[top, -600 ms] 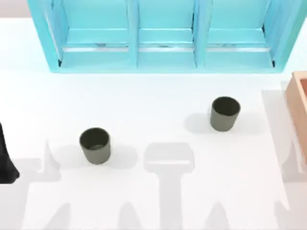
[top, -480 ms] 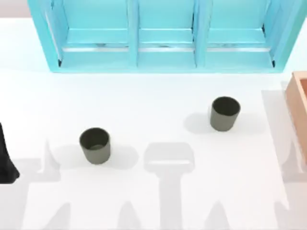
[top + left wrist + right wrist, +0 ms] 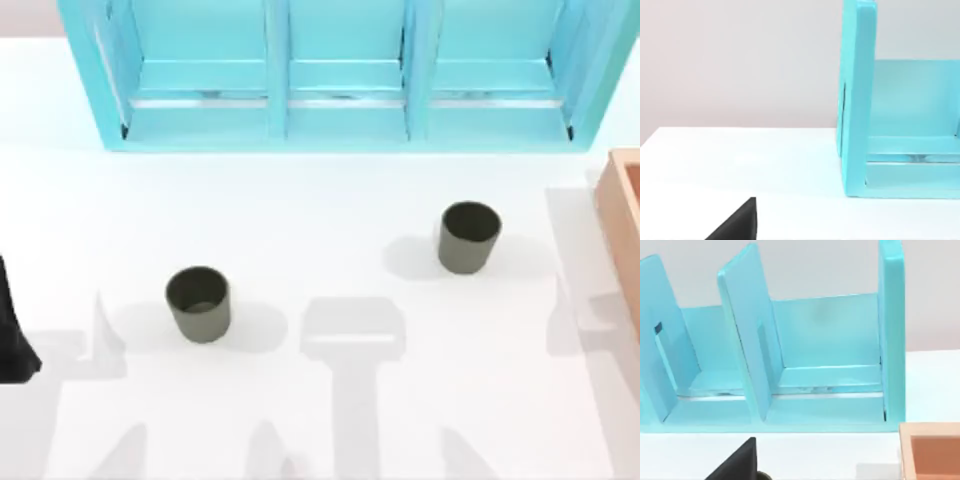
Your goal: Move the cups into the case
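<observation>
Two dark olive-grey cups stand upright on the white table: one cup (image 3: 198,303) at the front left, the other cup (image 3: 468,237) to the right of the middle. The light blue case (image 3: 345,75) runs along the back, and its three compartments are open toward the cups. A black part of my left arm (image 3: 12,330) sits at the table's left edge, well away from the left cup. A dark corner of my left gripper (image 3: 737,225) shows in the left wrist view, which faces the case's end wall (image 3: 857,100). My right gripper (image 3: 737,462) appears as a dark corner in front of the case (image 3: 825,370).
An orange-brown box (image 3: 625,225) stands at the table's right edge, also seen as the box (image 3: 932,452) in the right wrist view. Grey shadows of the arms lie across the front of the table. Open table lies between the cups and the case.
The grey shadows at the table's front right have shifted. Both cups and the left arm have stayed where they were.
</observation>
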